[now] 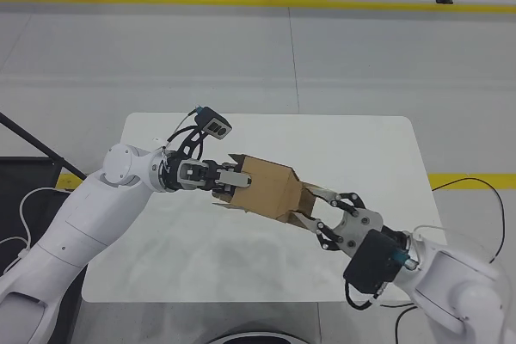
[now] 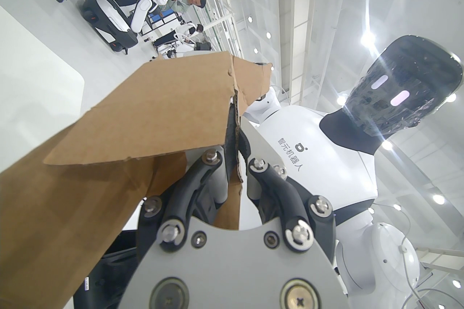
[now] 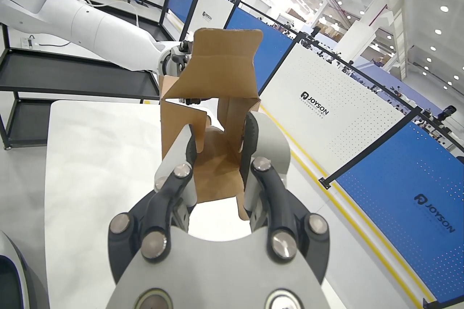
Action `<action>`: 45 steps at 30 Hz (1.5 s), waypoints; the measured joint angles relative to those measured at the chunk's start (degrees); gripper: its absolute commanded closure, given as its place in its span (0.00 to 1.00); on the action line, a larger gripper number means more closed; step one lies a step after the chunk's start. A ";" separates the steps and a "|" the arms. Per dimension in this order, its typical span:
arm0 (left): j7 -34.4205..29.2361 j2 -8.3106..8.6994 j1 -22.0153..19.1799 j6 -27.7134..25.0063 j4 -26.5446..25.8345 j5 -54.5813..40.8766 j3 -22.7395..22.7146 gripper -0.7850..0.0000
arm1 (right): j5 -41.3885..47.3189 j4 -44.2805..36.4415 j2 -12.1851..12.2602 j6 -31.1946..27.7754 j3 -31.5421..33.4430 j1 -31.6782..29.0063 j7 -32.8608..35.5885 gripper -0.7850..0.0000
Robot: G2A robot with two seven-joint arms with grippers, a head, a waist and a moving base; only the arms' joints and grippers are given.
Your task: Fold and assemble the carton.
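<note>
Top view: your carton [image 1: 271, 191] is over the middle of the table [image 1: 370, 146], lying lengthways between the two arms. The left gripper [image 1: 238, 180] has the end toward the table's left edge. The right gripper [image 1: 314, 215] is at the other end, toward the near right corner.

Left wrist view: here's the left gripper [image 2: 237, 143] up close, clamped tight on a thin cardboard wall of the carton [image 2: 145, 115]. Its fingers [image 2: 255, 143] press on both faces of that wall, and a loose flap fans out just beside them.

Right wrist view: now you're looking straight into the carton's [image 3: 221, 64] open end. One flap stands up at the far side and the end flaps hang loose. The right gripper [image 3: 221, 129] is partly open, fingers [image 3: 266, 143] standing either side of the near flaps. Whether they press on the cardboard, you can't tell. Beyond the carton, the left arm [image 3: 90, 28] meets its far end above the table [image 3: 101, 151].
</note>
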 measured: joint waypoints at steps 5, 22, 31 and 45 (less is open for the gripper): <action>0.00 0.00 0.00 0.00 0.00 0.00 0.00 1.00 | -0.47 -0.18 0.05 -0.47 -0.61 0.36 0.64 0.66; 0.00 0.00 0.00 0.00 0.00 0.00 0.00 1.00 | 0.09 0.69 -0.10 0.02 -3.61 3.91 4.80 0.75; 0.00 0.00 0.00 0.00 0.00 0.00 0.00 1.00 | 1.76 1.16 -0.14 0.14 -4.47 5.28 7.61 0.75; 0.00 0.00 0.00 0.00 0.00 0.00 0.00 1.00 | 3.91 1.75 -0.14 -0.14 -5.68 6.96 11.26 0.79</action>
